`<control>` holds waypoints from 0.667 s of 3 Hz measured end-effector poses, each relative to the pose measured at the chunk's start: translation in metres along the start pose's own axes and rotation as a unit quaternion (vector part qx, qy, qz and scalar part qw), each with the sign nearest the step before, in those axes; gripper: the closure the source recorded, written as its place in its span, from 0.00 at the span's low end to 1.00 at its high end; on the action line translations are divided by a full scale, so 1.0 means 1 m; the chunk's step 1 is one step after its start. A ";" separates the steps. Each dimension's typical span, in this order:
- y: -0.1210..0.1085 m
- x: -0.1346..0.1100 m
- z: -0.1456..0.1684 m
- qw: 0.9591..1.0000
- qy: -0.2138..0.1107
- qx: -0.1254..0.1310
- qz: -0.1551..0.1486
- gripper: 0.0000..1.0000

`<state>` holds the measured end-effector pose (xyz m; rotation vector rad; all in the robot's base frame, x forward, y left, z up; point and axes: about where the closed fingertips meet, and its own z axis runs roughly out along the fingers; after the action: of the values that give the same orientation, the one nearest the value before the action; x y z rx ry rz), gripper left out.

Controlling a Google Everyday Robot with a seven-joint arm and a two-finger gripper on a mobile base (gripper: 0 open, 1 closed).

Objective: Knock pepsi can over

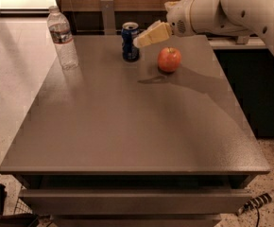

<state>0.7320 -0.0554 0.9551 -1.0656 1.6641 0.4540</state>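
So the pepsi can is standing upright near the far edge of the worktop, roughly in the middle, silver rim up top and blue body below. The arm comes in from the far right, and the tool is right up against the can's upper right side. Its tip overlaps the can from this angle, but I honestly can't tell if it's actually touching or just hanging in front of it. The tool looks like one solid cream wedge from this angle, but the two halves are wide open, and it's not pinching anything. It's tilted with the tip pointing down and to the left, well above the worktop surface. You can see its shadow on the worktop just left of the apple. The apple sits a little to the right of the can and slightly nearer, not touching it, below the tool's wrist end. Over at the far left corner there's a clear water bottle, upright, cap on, well apart from the can. Under the near edge of the worktop a drawer front shows.
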 end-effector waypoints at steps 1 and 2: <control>-0.009 0.003 0.033 1.000 -0.017 -0.006 0.017 0.00; -0.016 0.010 0.068 0.998 -0.042 -0.010 0.052 0.00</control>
<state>0.7833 -0.0178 0.9237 -0.9651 1.6471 0.5769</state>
